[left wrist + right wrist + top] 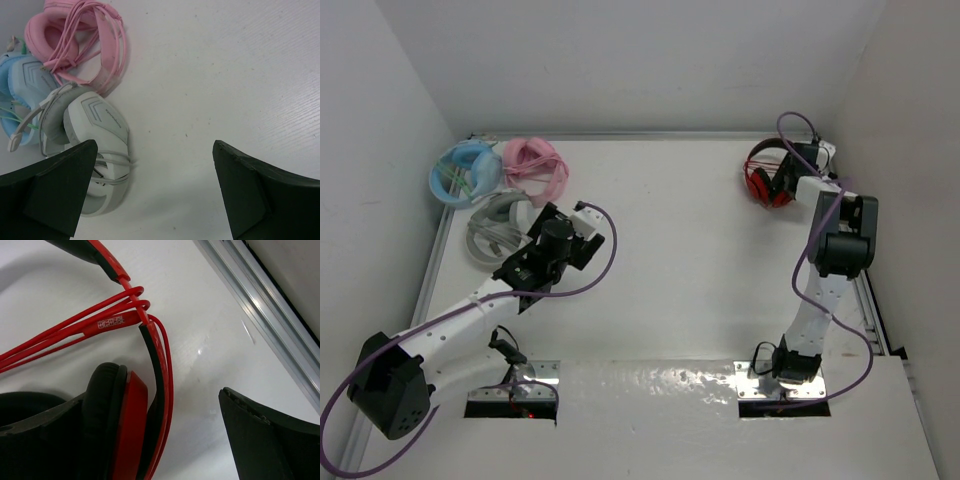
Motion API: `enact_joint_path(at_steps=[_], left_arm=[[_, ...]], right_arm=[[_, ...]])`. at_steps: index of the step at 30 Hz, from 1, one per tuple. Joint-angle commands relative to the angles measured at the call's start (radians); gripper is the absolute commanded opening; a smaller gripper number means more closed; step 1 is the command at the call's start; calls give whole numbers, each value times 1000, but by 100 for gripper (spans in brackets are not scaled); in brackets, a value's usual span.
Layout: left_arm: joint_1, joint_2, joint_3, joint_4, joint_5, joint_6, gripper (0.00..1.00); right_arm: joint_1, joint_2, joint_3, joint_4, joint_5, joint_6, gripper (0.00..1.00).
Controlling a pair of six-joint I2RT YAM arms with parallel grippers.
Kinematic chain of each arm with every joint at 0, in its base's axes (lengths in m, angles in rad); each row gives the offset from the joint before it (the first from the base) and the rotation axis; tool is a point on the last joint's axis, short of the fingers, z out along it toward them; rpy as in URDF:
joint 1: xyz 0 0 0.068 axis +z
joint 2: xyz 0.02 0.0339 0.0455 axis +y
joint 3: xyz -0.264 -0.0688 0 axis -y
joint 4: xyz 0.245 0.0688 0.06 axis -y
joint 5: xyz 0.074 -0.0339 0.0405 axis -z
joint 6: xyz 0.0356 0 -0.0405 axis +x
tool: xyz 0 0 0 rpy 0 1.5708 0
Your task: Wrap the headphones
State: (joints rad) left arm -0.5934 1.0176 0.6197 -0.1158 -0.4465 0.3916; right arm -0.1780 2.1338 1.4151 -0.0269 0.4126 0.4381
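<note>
The wrapping looks mostly done. In the right wrist view the red cable (75, 330) runs in several strands from the left edge of the frame and loops over the headband (152, 352) near upper centre, with one strand trailing down along the band. Whether the free end is tucked in, or more cable lies loose out of frame, cannot be told. What is left, at a guess, is securing that end and letting go.

The headphones (767, 180) lie at the upper right of the overhead view, on the white surface (680, 200). The right claw (150, 410) is apart, fingers straddling them. The red ear cup (131, 430) sits between the fingers, close to the lower-left one, and contact there is unclear. The lower-right finger stands off, with bare surface between.

The left claw (154, 150) is also apart, holding nothing, beside the grey pair (97, 130) at the frame's left.
</note>
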Motion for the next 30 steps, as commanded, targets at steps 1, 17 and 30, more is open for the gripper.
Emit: enact_joint_path(at_steps=[1, 17, 30], left_arm=[[12, -1, 23, 18, 19, 1, 98], [14, -20, 20, 1, 31, -3, 97], [23, -17, -14, 13, 88, 49, 98]], right_arm=[[3, -147, -77, 120, -8, 28, 99], [3, -337, -272, 220, -135, 149, 99], [124, -981, -1053, 596, -72, 193, 99]])
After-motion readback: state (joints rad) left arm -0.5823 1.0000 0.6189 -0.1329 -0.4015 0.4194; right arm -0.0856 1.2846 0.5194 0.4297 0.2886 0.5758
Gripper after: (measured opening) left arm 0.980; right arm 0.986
